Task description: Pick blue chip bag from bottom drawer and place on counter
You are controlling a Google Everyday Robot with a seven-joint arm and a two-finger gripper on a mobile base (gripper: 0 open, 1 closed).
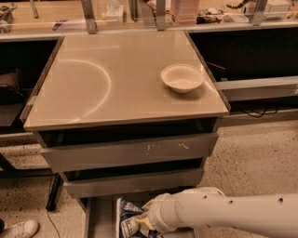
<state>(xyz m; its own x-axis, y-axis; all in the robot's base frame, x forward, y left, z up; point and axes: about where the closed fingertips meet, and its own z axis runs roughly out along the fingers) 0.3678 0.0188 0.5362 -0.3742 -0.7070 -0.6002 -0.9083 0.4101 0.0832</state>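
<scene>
The blue chip bag (127,214), dark crinkled foil with white patches, is being lifted by my gripper out of the open bottom drawer (99,219) at the lower edge of the camera view. My gripper (145,217) reaches in from the right on a thick white arm and sits right against the bag's right side, hiding part of it. The counter (107,83), a glossy beige top with a curved reflection, lies above the drawers.
A white bowl (182,78) stands on the right side of the counter. Two scuffed grey drawers (130,151) sit slightly open above the bottom one. A cluttered wooden bench (139,11) runs behind. A white shoe (18,228) is on the floor at lower left.
</scene>
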